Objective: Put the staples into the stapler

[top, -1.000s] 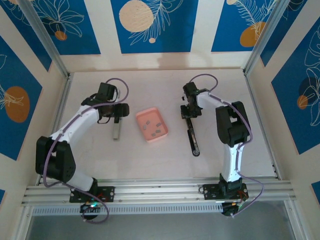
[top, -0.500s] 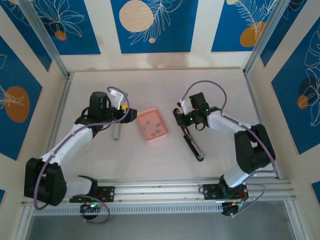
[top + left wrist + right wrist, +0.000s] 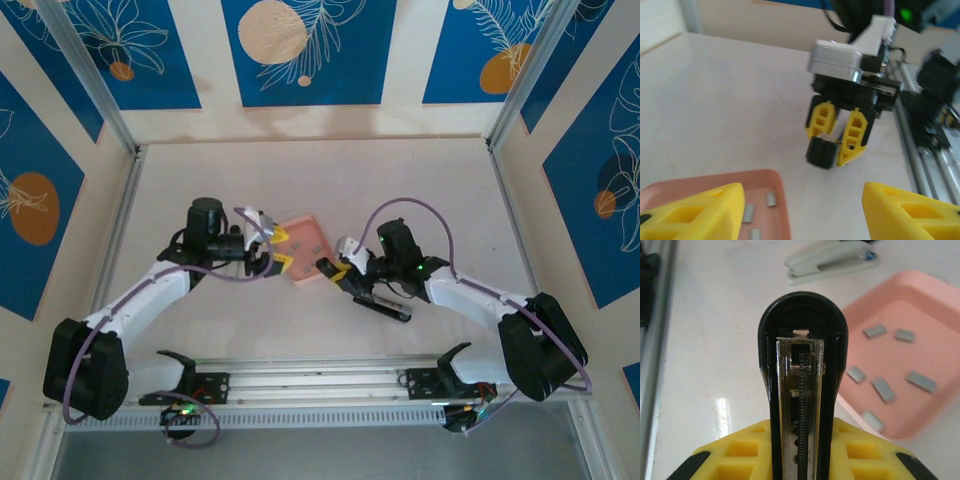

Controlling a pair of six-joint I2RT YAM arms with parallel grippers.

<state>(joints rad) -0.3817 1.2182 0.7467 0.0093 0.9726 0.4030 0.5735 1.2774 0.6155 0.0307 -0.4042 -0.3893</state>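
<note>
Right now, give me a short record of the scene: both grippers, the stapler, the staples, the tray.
tray: pink, shallow, rectangular
staples: six loose strips lying in the tray
stapler: opened, channel and spring exposed, no staples seen inside
left gripper: open, empty, at the tray's left edge
right gripper: shut on the stapler

Pale matt table enclosed on its far, left and right sides by cream walls bearing blue panels printed with white leaf outlines and orange or cream discs, with slanting aluminium posts at both far corners and an aluminium rail along the near edge, under soft, even light.
</note>
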